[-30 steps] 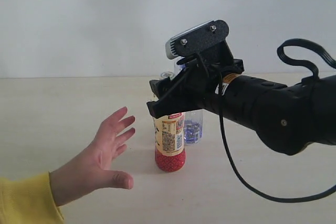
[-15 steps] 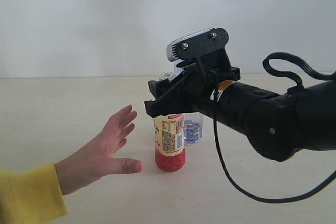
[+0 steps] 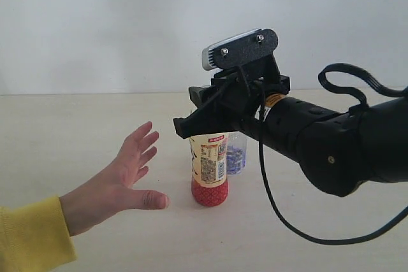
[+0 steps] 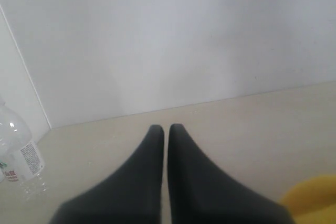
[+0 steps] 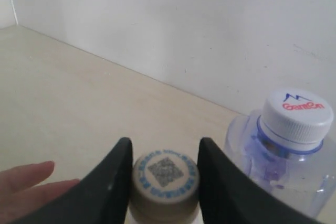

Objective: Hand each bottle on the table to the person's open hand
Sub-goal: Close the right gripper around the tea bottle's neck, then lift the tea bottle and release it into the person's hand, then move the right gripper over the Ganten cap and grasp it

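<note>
The yellowish bottle (image 3: 209, 169) with the red base stands upright near the middle of the table (image 3: 57, 125). My right gripper (image 3: 199, 127) is shut on its neck. In the right wrist view its cream cap (image 5: 165, 174) sits tight between the two fingers of the right gripper (image 5: 165, 144). The tall bluish-clear bottle (image 3: 235, 154) stands just behind, and its white cap (image 5: 294, 112) is in view. The person's open hand (image 3: 127, 176) with a yellow cuff waits left of the held bottle, palm toward it, a small gap away. My left gripper (image 4: 166, 129) is shut and empty. The shorter clear bottle (image 4: 21, 162) stands off to its side.
A pale wall (image 3: 127, 23) runs along the back of the table. The right arm's black cable (image 3: 280, 208) loops down over the table. The person's yellow sleeve (image 4: 311, 203) shows at the edge of the left wrist view.
My right gripper and the yellowish bottle have shifted slightly. The person's hand came closer to the bottle, then drew back a little with its fingers raised.
</note>
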